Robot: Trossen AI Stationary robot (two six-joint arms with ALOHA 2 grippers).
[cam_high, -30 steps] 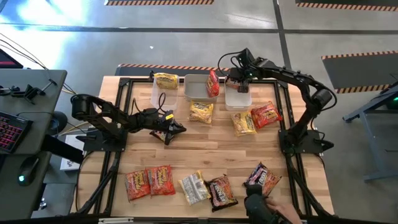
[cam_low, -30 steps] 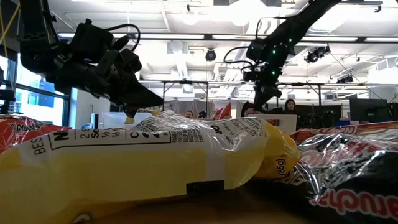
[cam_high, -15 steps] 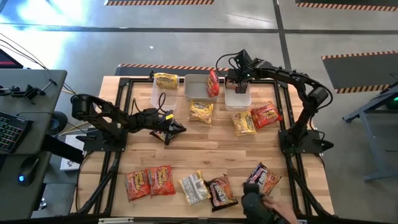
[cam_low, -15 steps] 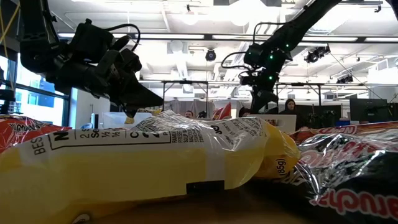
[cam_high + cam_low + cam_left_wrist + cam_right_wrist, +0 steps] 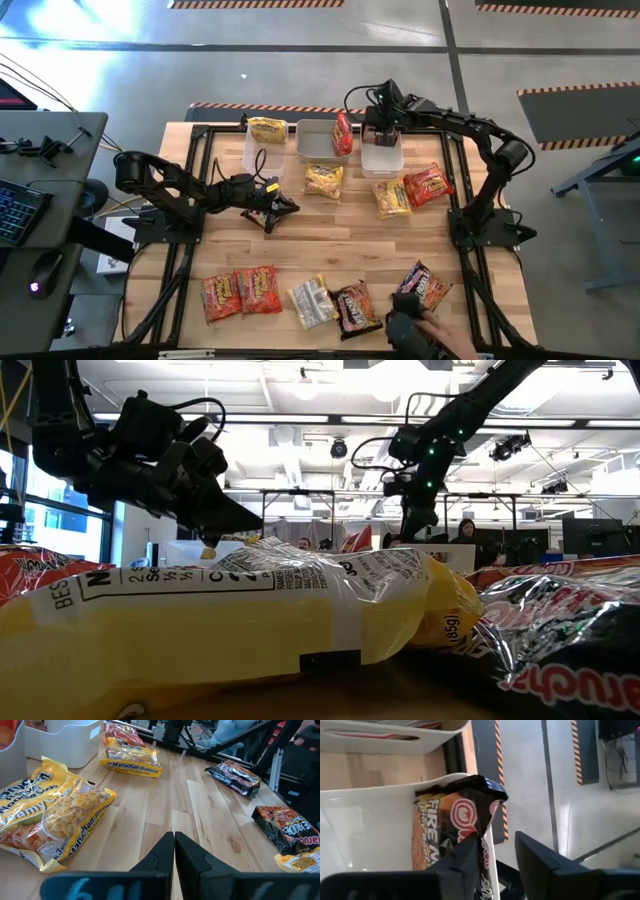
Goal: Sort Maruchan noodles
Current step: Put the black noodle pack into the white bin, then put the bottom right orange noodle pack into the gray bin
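So our right end effector [image 5: 492,851] has just cracked its fingers apart over the right-hand clear tub [image 5: 383,158], and the dark Fire ramen packet [image 5: 451,827] now leans against that tub's wall just ahead of it, so we'd call this one sorted.

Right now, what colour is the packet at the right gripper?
Black packet with orange print and a red-white swirl, clearest in the right wrist view.
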